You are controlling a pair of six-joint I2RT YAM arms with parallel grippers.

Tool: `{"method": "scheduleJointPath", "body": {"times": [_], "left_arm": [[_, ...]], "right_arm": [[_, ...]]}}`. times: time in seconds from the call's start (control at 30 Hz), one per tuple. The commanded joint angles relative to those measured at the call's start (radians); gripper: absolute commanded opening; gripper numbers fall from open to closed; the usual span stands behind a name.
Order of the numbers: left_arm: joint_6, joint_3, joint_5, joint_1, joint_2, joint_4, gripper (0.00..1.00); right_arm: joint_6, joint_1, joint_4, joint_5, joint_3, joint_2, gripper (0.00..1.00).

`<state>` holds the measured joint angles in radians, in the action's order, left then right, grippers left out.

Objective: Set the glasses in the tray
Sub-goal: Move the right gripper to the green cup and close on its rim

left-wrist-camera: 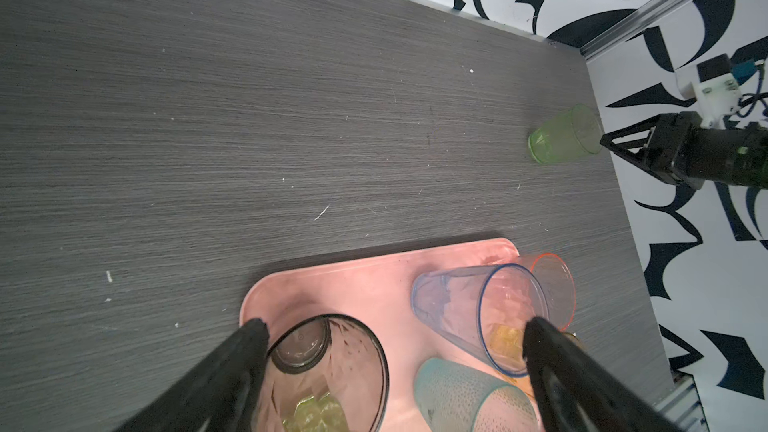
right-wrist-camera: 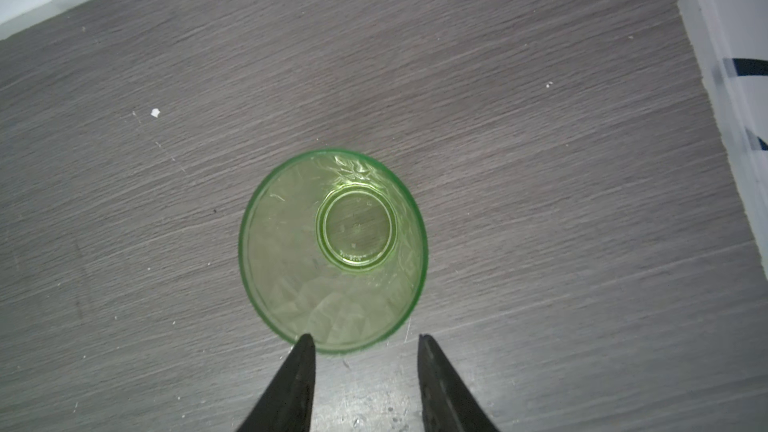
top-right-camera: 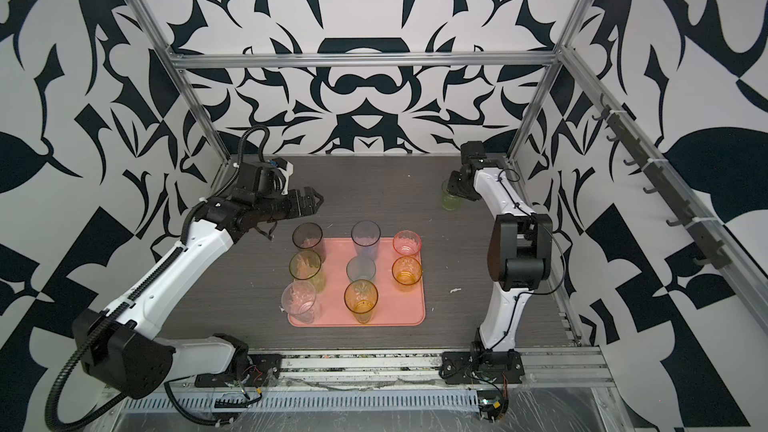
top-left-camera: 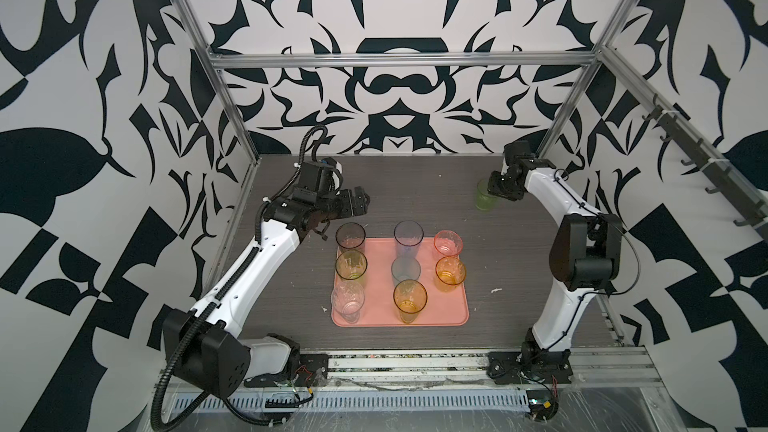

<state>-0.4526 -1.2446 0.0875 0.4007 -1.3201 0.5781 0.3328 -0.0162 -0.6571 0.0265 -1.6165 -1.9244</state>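
One green glass (top-left-camera: 484,197) is not in the tray (top-left-camera: 451,305) yet.
Your green glass stands near the far right corner of the desk (top-left-camera: 415,184), well apart from the pink tray. Your right tool (right-wrist-camera: 361,340) is just beside its rim, jaws apart, holding nothing. Your left tool (left-wrist-camera: 397,324) hangs wide apart over the tray's far left corner. Eight other glasses (top-left-camera: 405,270) stand in the tray.

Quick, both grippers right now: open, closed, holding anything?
Left gripper: jaws wide open, holding nothing.
Right gripper: jaws open, holding nothing; green glass stands just past their tips.
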Motion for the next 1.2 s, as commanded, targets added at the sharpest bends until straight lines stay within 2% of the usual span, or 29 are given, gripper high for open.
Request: {"method": "scheduleJointPath", "body": {"times": [0.0, 0.63, 1.17], "left_arm": [[0.008, -0.024, -0.003, 0.004, -0.002, -0.01, 0.99], [0.006, -0.04, 0.007, 0.003, -0.023, -0.002, 0.99], [-0.001, -0.03, 0.009, 0.004, 0.003, 0.004, 1.0]], "right_arm": [[-0.007, 0.01, 0.002, 0.01, -0.061, -0.004, 0.45], [-0.01, 0.04, 0.007, 0.007, -0.087, -0.095, 0.45], [-0.016, 0.041, -0.003, 0.004, -0.091, -0.119, 0.27]]}}
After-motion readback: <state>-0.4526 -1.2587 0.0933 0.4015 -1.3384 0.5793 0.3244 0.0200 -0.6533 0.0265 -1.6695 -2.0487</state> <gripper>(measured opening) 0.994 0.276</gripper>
